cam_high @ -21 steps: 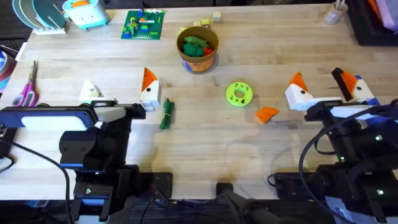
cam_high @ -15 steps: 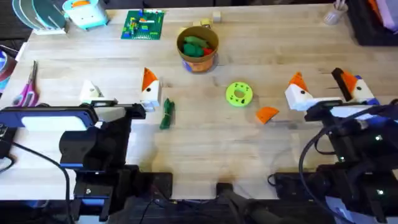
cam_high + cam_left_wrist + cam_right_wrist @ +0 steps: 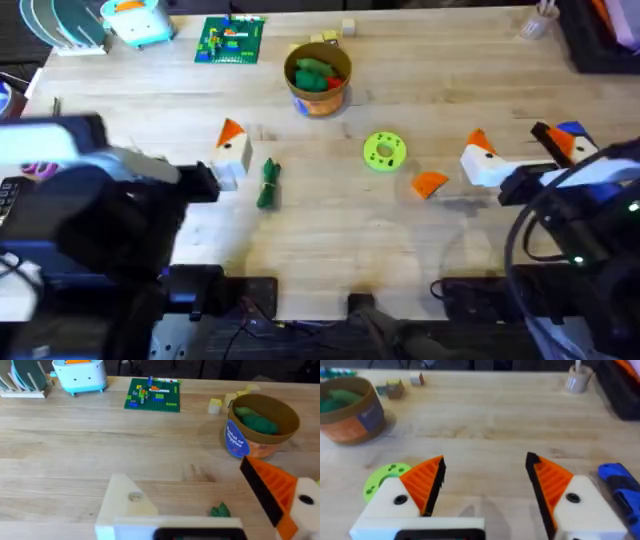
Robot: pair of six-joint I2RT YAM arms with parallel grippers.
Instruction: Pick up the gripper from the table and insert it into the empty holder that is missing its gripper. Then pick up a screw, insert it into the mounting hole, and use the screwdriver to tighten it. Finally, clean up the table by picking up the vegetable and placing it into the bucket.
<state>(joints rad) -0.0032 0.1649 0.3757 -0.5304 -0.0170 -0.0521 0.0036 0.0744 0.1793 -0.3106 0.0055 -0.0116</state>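
My left gripper (image 3: 200, 510) stands wide open: one white blocky holder (image 3: 125, 505) bare of its pad, one finger carrying a ribbed orange pad. The bumpy green vegetable (image 3: 268, 183) lies just beside that padded finger. My right gripper (image 3: 485, 485) is also spread, both ribbed orange pads in place. The loose orange wedge gripper (image 3: 430, 183) lies left of it, near the holed yellow-green disc (image 3: 384, 151). Farther off stands one round orange bucket (image 3: 318, 78).
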